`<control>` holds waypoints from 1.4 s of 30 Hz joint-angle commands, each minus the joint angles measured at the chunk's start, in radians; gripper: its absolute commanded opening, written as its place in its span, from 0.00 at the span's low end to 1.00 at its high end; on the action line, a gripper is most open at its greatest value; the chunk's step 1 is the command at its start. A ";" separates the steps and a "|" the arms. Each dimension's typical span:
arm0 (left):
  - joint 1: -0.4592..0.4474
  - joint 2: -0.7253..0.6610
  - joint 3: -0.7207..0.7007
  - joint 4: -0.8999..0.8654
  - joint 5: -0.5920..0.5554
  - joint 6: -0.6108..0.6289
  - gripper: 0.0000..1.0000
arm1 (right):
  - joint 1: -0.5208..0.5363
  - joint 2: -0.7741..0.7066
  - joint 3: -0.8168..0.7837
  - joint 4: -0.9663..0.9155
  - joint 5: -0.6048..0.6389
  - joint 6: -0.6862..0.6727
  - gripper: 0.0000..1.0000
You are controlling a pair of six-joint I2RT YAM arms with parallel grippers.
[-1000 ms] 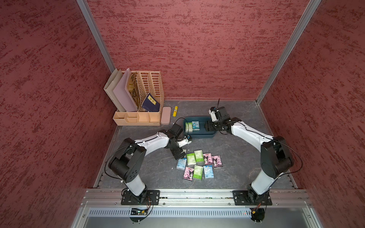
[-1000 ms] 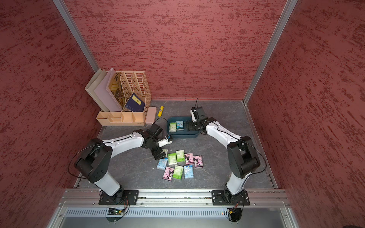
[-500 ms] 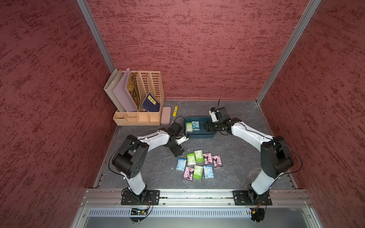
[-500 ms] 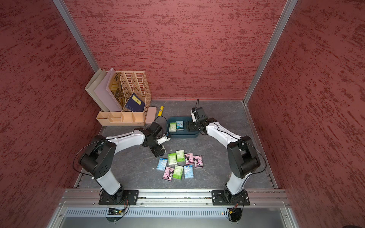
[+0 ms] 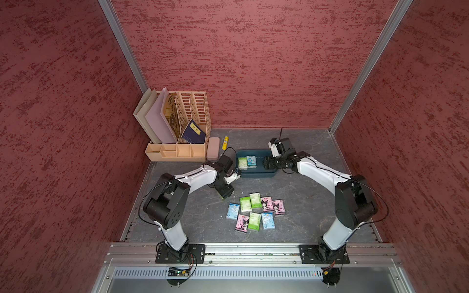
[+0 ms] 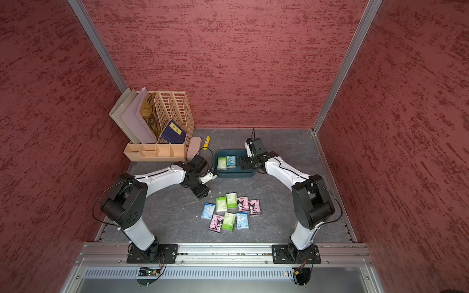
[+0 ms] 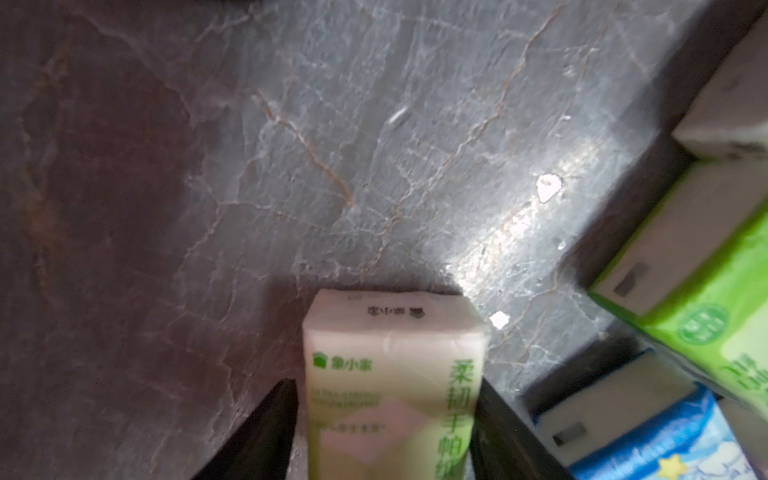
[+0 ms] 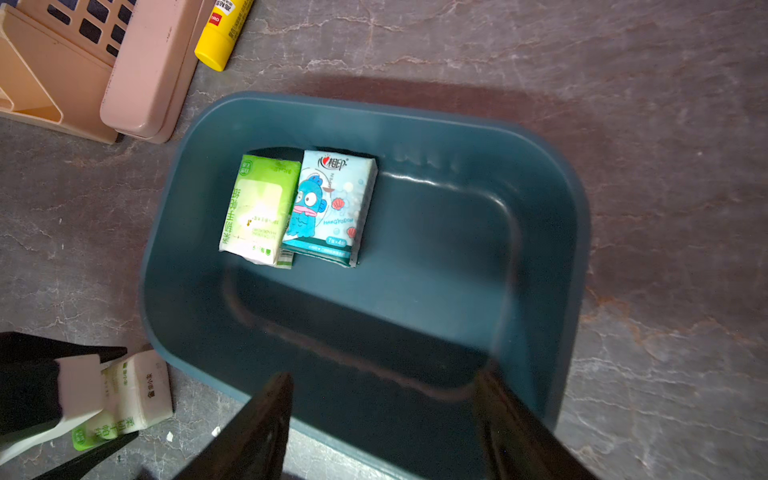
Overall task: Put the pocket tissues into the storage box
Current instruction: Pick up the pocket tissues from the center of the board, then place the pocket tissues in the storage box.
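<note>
The grey marbled table (image 5: pixel 304 210) fills the floor; read it as a clock in both top views, twelve at the back wall. The beige desk organiser (image 5: pixel 177 152) stands at ten o'clock. The teal storage box (image 5: pixel 256 174) sits just past centre toward twelve. The flat pink case (image 5: pixel 213 151) lies against the organiser's three o'clock side.

The right gripper (image 8: pixel 384 374) hovers over the box's three o'clock end, its jaws spread and empty. The left gripper (image 7: pixel 386 384) is at the box's seven o'clock, clenched on a pale green pack (image 8: pixel 137 395) by its long edges (whether that pack is clear of the table I cannot tell).

Eight pocket tissues (image 5: pixel 254 220) lie flat in two rows at six o'clock of the box, well apart from it: green, blue and pink. Two more are inside the box at its nine o'clock end, a bright green pack (image 8: pixel 259 208) and a blue fish-print pack (image 8: pixel 328 208) side by side. Smallest, the yellow tube (image 5: pixel 225 142) lies at the box's eleven o'clock, beside the pink case.
</note>
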 commanded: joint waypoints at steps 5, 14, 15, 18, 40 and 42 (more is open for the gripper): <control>0.003 -0.048 0.017 -0.007 0.012 -0.041 0.34 | -0.009 -0.003 -0.006 0.017 -0.009 0.001 0.73; 0.003 -0.090 0.136 -0.008 0.055 -0.128 0.47 | -0.016 -0.057 -0.006 0.022 0.037 0.030 0.73; 0.002 -0.092 0.179 -0.003 0.070 -0.167 0.48 | -0.024 -0.071 -0.006 0.023 0.050 0.046 0.73; -0.007 -0.050 0.330 -0.003 0.128 -0.266 0.48 | -0.058 -0.116 -0.009 0.020 0.071 0.098 0.73; -0.145 0.659 1.226 -0.186 0.139 -0.921 0.50 | -0.205 -0.255 -0.043 -0.078 0.029 0.145 0.72; -0.149 0.671 1.227 -0.166 0.104 -0.953 0.50 | -0.206 -0.255 -0.049 -0.078 0.025 0.146 0.72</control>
